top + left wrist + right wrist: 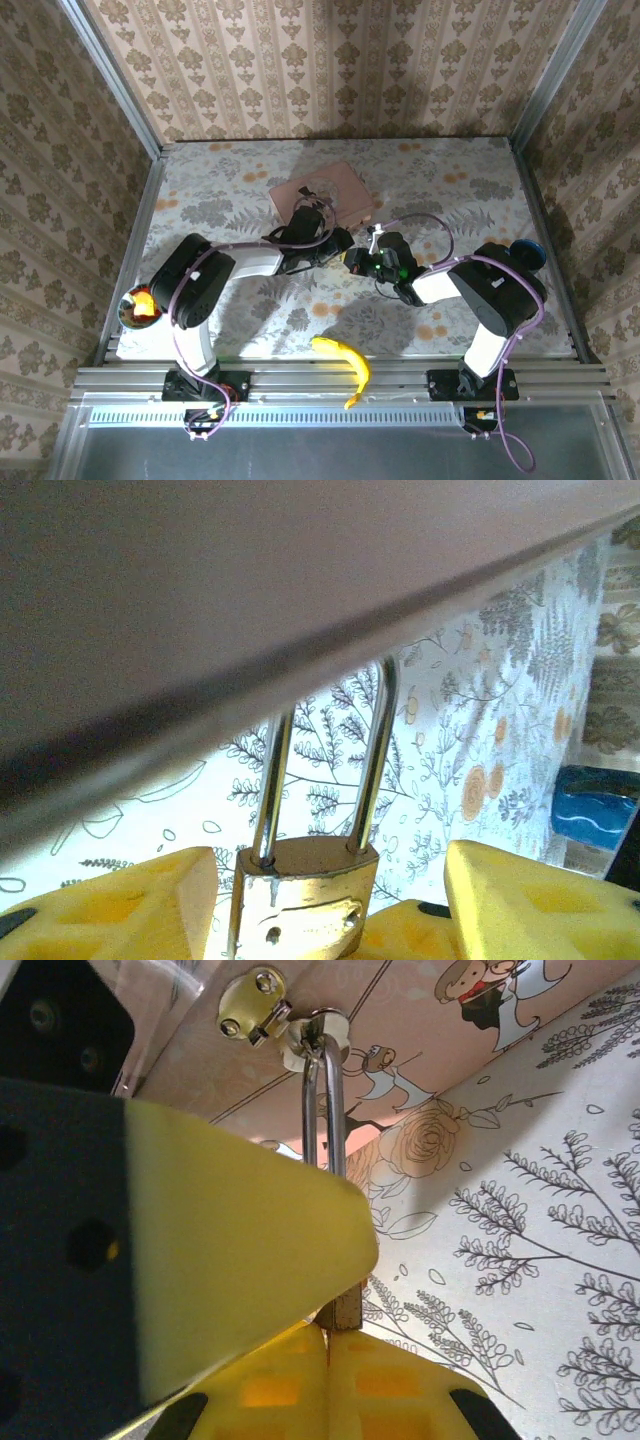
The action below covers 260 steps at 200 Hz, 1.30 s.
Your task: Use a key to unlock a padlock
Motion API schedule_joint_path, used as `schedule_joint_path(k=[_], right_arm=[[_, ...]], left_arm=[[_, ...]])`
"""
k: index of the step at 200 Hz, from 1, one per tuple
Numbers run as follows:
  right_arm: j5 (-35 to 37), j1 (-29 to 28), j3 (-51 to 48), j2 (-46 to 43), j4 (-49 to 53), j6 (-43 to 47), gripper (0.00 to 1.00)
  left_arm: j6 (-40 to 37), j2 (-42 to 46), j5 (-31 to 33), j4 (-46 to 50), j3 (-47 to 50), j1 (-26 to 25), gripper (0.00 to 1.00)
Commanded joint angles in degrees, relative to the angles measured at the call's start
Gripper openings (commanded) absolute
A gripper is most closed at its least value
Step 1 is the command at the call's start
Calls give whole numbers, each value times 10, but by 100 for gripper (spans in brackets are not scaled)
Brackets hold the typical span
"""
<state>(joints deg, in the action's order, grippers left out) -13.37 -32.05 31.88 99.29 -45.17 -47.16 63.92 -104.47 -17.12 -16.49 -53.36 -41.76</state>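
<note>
A floral-patterned tabletop sits inside a booth with papered walls. The left arm and the right arm, both black, reach in from the near edge and meet at the middle of the tabletop, just in front of a flat pink tin. A yellow banana lies at the near edge, between the two arm bases. The left fingers, yellow pads, are spread apart, one on each side of the padlock, with a gap on both sides. The right fingers are pressed together directly under the padlock's brass body. Whether they pinch anything between them cannot be told. The padlock is hooked by its silvery shackle to a small brass hasp on the tin's side.
</note>
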Motion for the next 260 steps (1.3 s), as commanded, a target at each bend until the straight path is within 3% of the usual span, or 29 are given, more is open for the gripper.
schedule_joint_path(k=[1, 45, 84, 147, 204, 260], right_arm=[[5, 1, 6, 2, -48, -22, 0], [6, 2, 11, -4, -47, -26, 0], [4, 3, 11, -1, -55, -32, 0], [3, 6, 10, 4, -59, -37, 0], [4, 8, 9, 2, -60, -35, 6], [21, 8, 11, -26, -9, -8, 23]], left_arm=[[16, 18, 3, -66, 31, -2, 61], [21, 17, 14, -119, 57, 0, 50], [17, 9, 21, -142, 61, 1, 47], [27, -4, 23, -186, 70, 2, 25], [19, -3, 26, -187, 70, 1, 9], [21, -3, 25, -191, 77, 2, 0]])
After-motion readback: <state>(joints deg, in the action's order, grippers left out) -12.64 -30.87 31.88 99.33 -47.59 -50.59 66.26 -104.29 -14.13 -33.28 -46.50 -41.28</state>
